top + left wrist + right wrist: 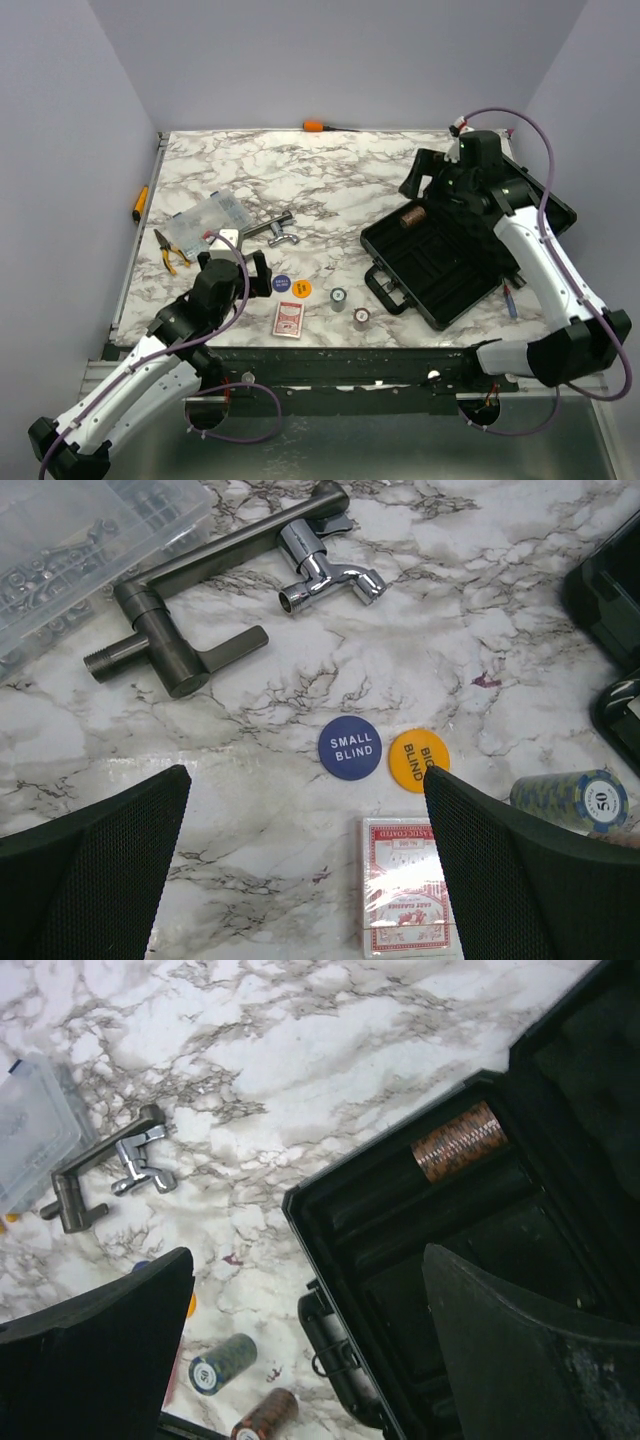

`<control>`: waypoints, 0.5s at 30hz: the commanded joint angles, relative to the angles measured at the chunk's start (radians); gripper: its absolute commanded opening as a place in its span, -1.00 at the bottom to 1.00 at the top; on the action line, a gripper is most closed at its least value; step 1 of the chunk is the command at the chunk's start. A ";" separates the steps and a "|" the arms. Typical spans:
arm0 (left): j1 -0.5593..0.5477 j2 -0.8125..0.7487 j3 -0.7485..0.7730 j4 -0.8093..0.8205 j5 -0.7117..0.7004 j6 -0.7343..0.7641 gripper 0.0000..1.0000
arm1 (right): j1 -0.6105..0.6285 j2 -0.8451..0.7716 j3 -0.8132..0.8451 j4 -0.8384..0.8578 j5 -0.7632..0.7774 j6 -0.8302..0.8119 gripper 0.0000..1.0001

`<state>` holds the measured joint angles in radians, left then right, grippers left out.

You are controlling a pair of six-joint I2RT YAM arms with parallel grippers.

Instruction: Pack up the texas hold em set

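The black case (440,262) lies open at the right, with one brown chip stack (414,217) in its tray, also in the right wrist view (458,1141). My right gripper (425,182) hovers open and empty above the tray (470,1260). On the marble lie the red-backed deck (288,318), the blue disc (282,284), the orange disc (302,288) and two chip stacks (339,296) (361,316). My left gripper (238,270) is open and empty above the deck (410,888), near the "SMALL BLIND" disc (350,747) and "BIG BLIND" disc (417,757).
A grey metal faucet (272,230) and a clear plastic box (207,220) lie at the left, with pliers (166,250) beside them. An orange-handled screwdriver (322,126) lies at the back edge. Another orange tool (140,202) is on the left rail.
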<state>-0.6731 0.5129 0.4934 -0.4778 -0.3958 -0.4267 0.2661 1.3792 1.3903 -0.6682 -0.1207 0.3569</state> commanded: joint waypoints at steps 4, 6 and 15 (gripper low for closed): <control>0.007 0.076 0.086 -0.070 0.107 -0.025 0.97 | -0.005 -0.193 -0.180 -0.077 0.167 0.121 1.00; 0.006 0.097 0.105 -0.074 0.114 -0.024 0.98 | -0.006 -0.233 -0.209 -0.093 0.168 0.148 1.00; 0.007 0.216 0.205 -0.085 0.205 -0.029 0.97 | -0.005 -0.332 -0.243 -0.190 0.228 0.262 1.00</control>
<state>-0.6708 0.6678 0.6209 -0.5343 -0.2783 -0.4450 0.2661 1.0885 1.1473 -0.7883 0.0483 0.5552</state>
